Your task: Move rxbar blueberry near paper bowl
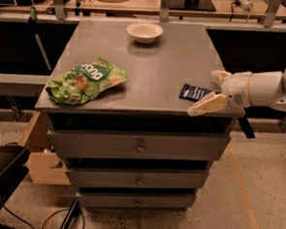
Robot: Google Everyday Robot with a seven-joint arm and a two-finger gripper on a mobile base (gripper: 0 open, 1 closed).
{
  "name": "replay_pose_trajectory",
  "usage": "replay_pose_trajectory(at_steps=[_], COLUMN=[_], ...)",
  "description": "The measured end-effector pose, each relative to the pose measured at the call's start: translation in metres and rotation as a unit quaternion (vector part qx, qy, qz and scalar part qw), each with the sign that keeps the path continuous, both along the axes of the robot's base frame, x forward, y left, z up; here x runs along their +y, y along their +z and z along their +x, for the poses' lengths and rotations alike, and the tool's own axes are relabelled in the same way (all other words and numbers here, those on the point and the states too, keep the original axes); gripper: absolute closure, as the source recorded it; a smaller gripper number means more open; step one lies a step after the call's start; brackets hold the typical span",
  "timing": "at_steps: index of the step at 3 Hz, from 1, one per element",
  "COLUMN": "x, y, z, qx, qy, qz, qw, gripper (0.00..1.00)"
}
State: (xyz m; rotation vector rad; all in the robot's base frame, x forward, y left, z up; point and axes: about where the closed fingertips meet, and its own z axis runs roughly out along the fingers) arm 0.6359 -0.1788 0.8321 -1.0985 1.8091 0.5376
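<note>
The rxbar blueberry [195, 92] is a small flat dark navy wrapper lying near the right front edge of the grey cabinet top [156, 59]. My gripper [213, 89] comes in from the right at the bar's right end. Its cream fingers are spread, one [219, 75] behind the bar and one [207, 105] in front of it, and they hold nothing. The paper bowl [144, 32] is a small round cream-white bowl at the far middle of the top, well away from the bar.
A large crinkled green chip bag [86, 80] lies at the left front of the top. The cabinet has drawers [140, 146] below. A cardboard box [43, 154] stands at its left. Shelving with clutter runs behind.
</note>
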Motion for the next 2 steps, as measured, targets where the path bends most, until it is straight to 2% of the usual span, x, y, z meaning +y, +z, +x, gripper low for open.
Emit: replay_pose_trajectory(at_steps=[1, 2], x=[0.0002, 0.003], y=[0.0, -0.0009], z=[0.0002, 0.0005], qx=[0.001, 0.001], qy=[-0.001, 0.002], qz=[0.0, 0.001], qw=[1.0, 1.0], gripper=[0.0, 0.18])
